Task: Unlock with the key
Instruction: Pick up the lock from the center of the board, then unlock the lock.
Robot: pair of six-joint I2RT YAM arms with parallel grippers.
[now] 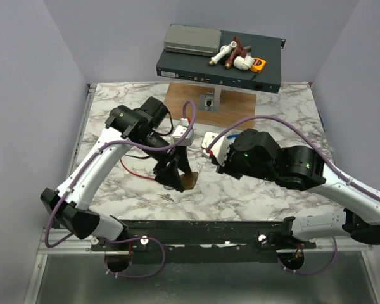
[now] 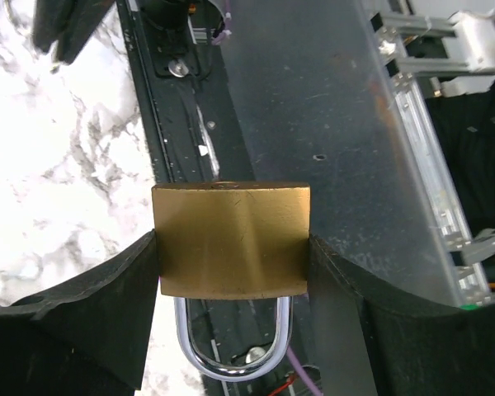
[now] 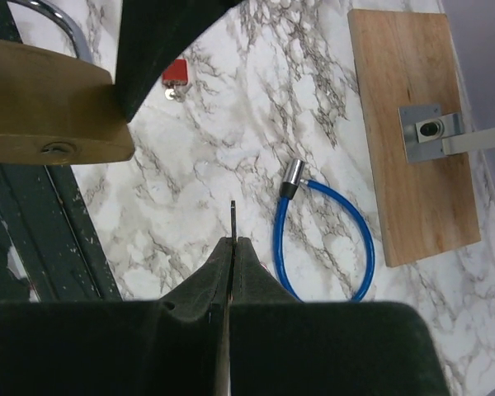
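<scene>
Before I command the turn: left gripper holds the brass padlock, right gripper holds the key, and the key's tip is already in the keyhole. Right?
The tip of the key is not in the keyhole: the right wrist view shows it apart from the brass padlock. The left gripper does hold the padlock, the right gripper the key.

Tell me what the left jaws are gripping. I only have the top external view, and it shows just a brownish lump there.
Observer: A brass padlock, pinched by its sides between the left jaws. Both legs of its shackle run into the body.
Operator: Do the right jaws have the key?
Observer: Yes. The key sits edge-on between the shut right jaws, with only its tip showing.
Operator: Is it in the keyhole?
Observer: No. In the right wrist view the keyhole lies up and left of the tip, clearly apart.
</scene>
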